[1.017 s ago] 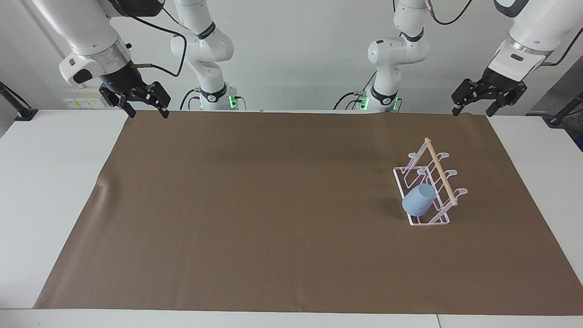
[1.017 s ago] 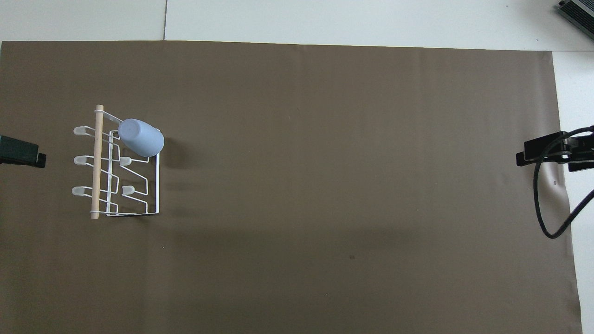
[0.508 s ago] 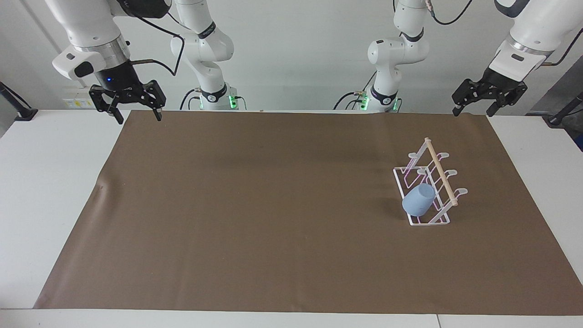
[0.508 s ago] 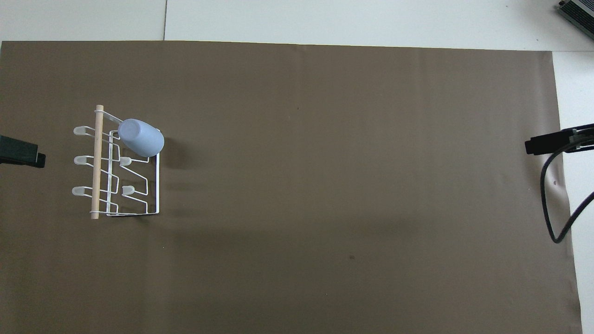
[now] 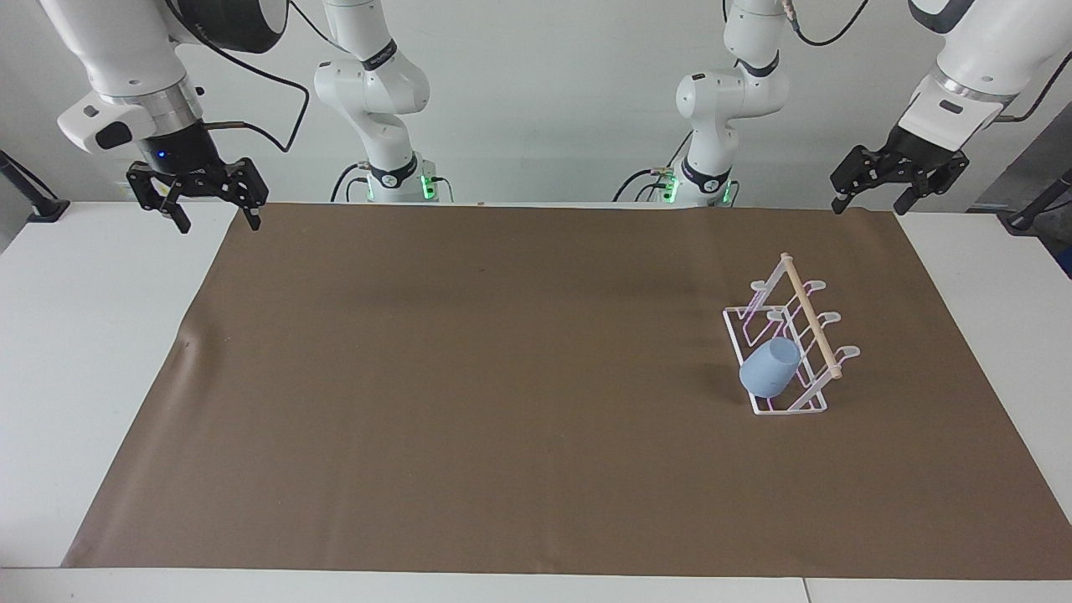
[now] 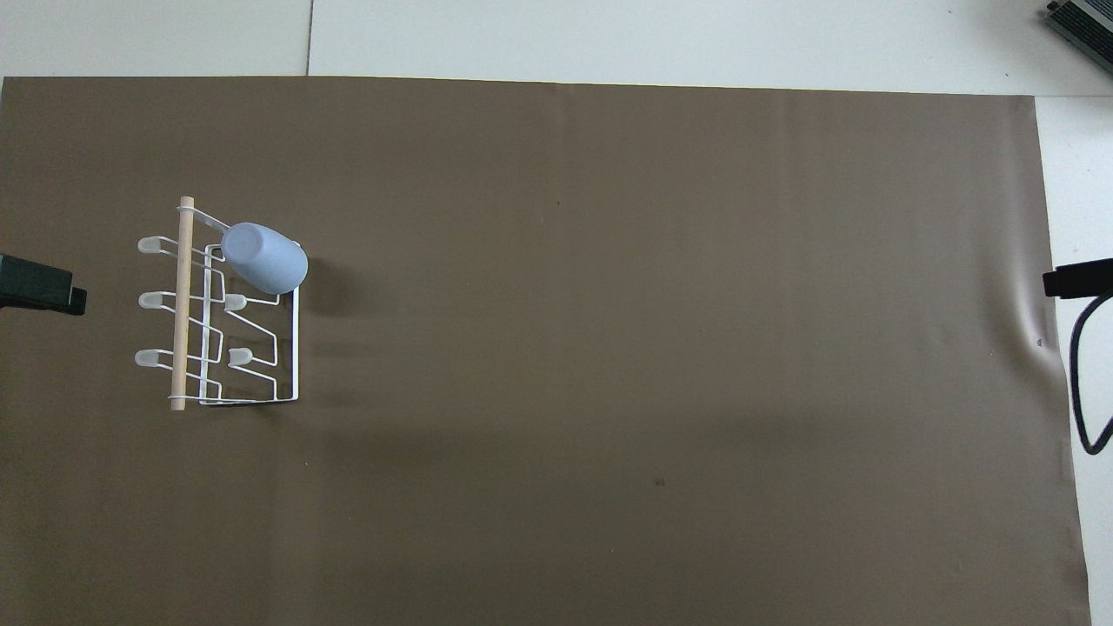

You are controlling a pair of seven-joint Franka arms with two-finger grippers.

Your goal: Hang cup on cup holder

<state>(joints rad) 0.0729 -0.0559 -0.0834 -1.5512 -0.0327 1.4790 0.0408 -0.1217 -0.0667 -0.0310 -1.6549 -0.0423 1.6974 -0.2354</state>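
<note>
The light blue cup point(image 5: 770, 368) hangs upside down and tilted on a prong of the white wire cup holder point(image 5: 796, 295), at the holder's end farthest from the robots. It also shows in the overhead view point(image 6: 263, 257), on the cup holder point(image 6: 183, 304) with its wooden dowel. My left gripper point(image 5: 869, 206) is open and empty, up in the air over the mat's end on the left arm's side, well apart from the holder; its tip shows in the overhead view point(image 6: 52, 289). My right gripper point(image 5: 216, 223) is open and empty, by the middle of the mat's edge at the right arm's end.
A brown mat point(image 5: 502, 377) covers most of the white table point(image 5: 84, 335). A black cable point(image 6: 1083, 382) loops down from the right arm. A grey device point(image 6: 1083, 22) sits at the table's corner farthest from the robots at the right arm's end.
My right gripper has swung outward toward the right arm's end of the table and turned. The left gripper, the cup and the holder have not moved.
</note>
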